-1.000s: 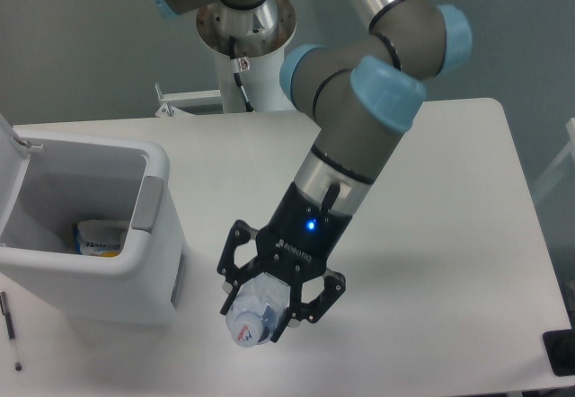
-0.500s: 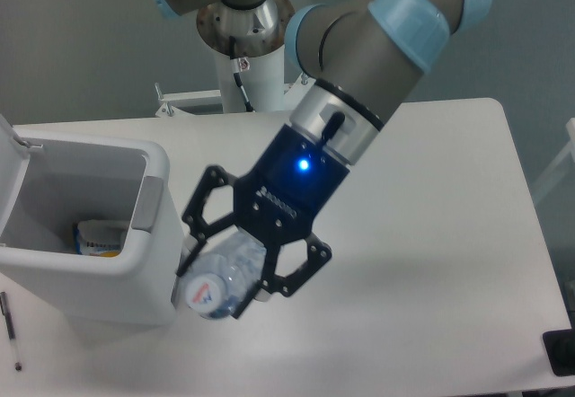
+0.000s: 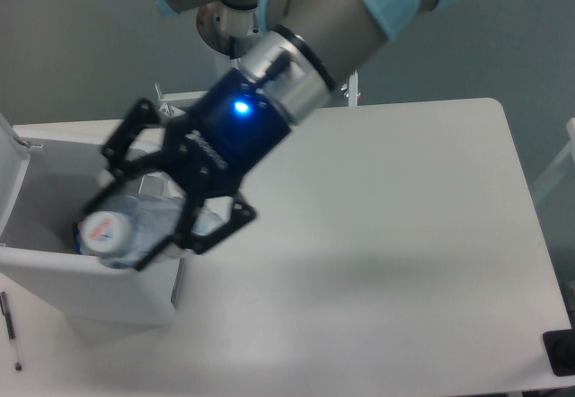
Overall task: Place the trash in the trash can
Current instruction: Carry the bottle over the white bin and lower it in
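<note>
Bottle (image 3: 135, 228): clear, glossy plastic, crinkled along the body, with a printed label on the end facing the camera. Gripper (image 3: 137, 217): matt black linkage fingers, hard-looking, beneath a polished silver metal collar. Arm (image 3: 350, 11): smooth grey casing of satin finish with pale-blue plastic joint caps. Trash can (image 3: 90, 276): smooth white plastic, slightly glossy. Table (image 3: 395, 262): plain white surface, smooth and matt, with a soft shadow at centre frame.

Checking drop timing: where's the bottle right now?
Left of frame, the bottle is clamped in the gripper, over the open trash can.
</note>
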Available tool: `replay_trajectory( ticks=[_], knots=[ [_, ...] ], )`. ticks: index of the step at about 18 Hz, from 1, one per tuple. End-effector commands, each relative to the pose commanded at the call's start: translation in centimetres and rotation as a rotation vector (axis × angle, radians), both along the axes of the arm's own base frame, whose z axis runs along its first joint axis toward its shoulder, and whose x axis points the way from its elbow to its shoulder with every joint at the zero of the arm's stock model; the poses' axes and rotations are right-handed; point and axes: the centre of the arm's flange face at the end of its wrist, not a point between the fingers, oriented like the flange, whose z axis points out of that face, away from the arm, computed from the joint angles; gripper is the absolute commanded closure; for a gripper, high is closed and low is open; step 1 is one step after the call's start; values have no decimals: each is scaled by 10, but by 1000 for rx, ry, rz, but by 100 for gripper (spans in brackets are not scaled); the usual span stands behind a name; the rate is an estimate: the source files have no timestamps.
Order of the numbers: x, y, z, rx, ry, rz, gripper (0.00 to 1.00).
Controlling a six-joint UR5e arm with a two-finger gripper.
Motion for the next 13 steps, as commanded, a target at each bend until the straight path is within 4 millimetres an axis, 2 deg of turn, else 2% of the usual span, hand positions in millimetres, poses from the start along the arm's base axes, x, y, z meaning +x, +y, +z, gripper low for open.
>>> replay_trajectory(
  ticks=[3,8,13],
  knots=[
    [18,5,-4,-8,-7,-25,46],
    [50,0,-20,-30,-18,-58,46],
    [60,6,-30,-39,-21,-75,46]
  ],
)
